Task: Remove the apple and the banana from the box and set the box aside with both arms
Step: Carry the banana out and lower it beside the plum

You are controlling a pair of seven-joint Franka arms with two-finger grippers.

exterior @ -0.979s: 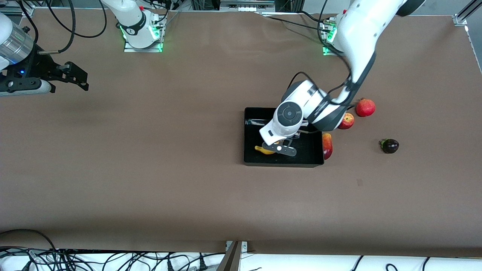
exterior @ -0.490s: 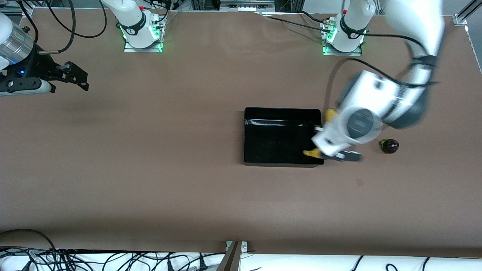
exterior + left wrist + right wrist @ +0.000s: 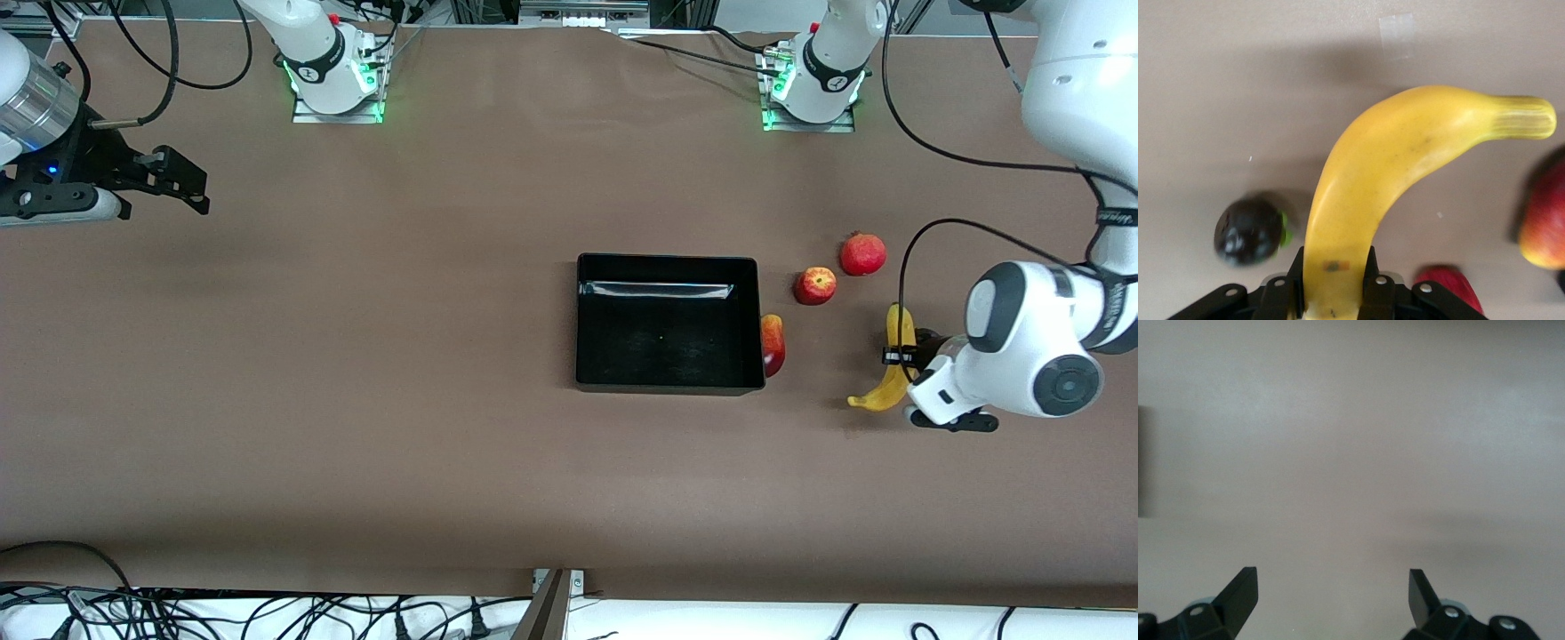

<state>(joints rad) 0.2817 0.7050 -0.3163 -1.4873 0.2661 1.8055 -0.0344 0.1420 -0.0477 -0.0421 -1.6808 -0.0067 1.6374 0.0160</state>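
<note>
My left gripper [image 3: 896,356] is shut on the yellow banana [image 3: 890,377] and holds it over the table, off the box's side toward the left arm's end. In the left wrist view the banana [image 3: 1391,167] sits between the black fingers [image 3: 1295,280] of the left gripper [image 3: 1333,270]. The black box [image 3: 587,320] stands mid-table with nothing in it. The small red apple [image 3: 814,285] lies on the table beside the box. My right gripper [image 3: 173,184] waits open and empty at the right arm's end; the right wrist view [image 3: 1333,587] shows only bare table under it.
A red round fruit [image 3: 862,253] lies beside the apple. A red-yellow fruit [image 3: 773,344] touches the box's outer wall. A dark purple fruit [image 3: 1248,230] lies under my left gripper, mostly hidden in the front view. Two red fruits [image 3: 1543,217] show in the left wrist view.
My left gripper lifted the banana out of the box and swung it fast toward the left arm's end of the table. The box is now empty. The right arm has not moved.
</note>
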